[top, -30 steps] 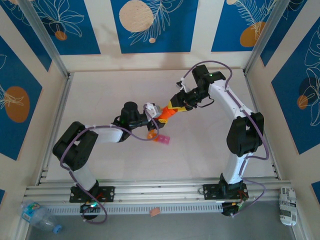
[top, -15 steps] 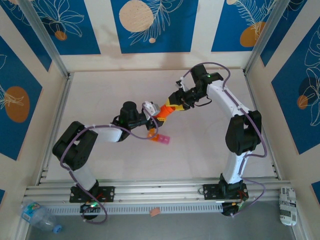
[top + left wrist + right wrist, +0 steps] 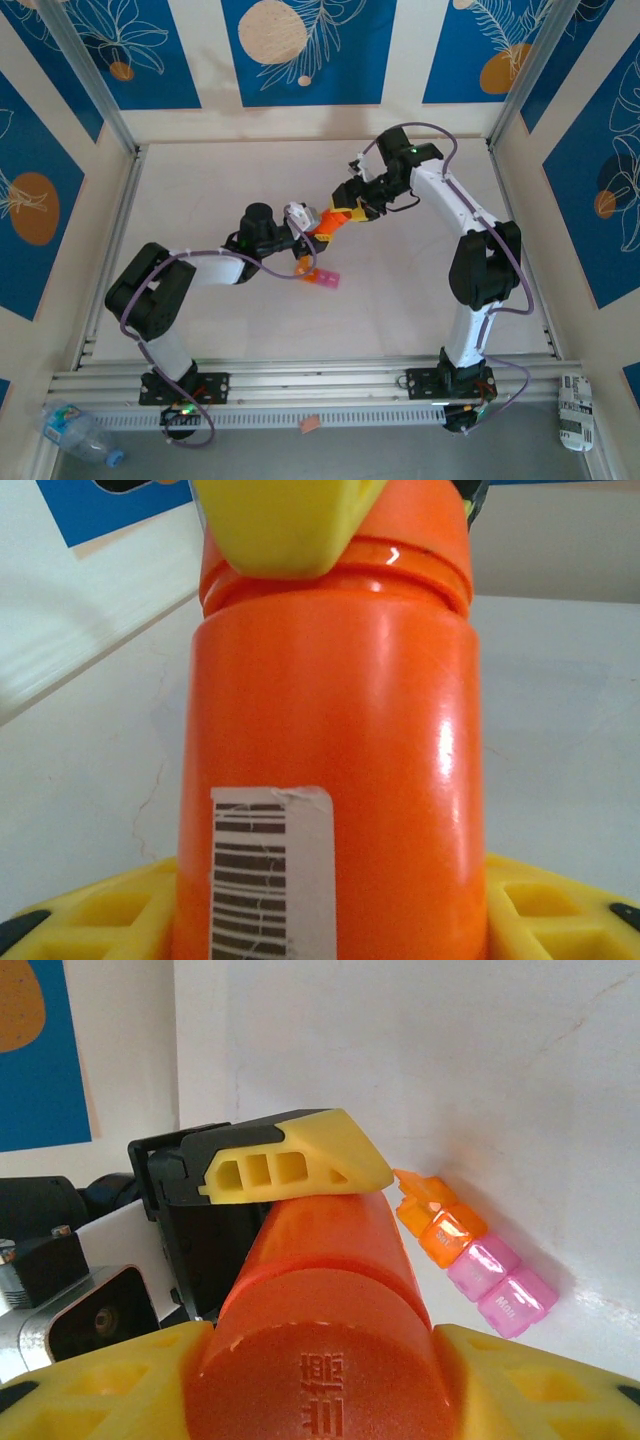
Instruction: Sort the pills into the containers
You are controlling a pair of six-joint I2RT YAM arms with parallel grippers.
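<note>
Likely uncapping: clamping orange bottle (image 3: 330, 730) in part-closed left claw (image 3: 318, 234), straddling cap (image 3: 320, 1380) with right claw (image 3: 345, 213), cannot tell whether gripping; next calls for freeing cap, then tipping pills into containers (image 3: 480, 1265) at mid-worktop.

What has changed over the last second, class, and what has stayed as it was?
The right end effector edged slightly left, toward the left end effector, and the orange bottle between them shifted with it. Nothing was clearly taken or let go: the left one still clamps the bottle's body and the right one's fingers flank its cap. The pill strip lies where it was.
</note>
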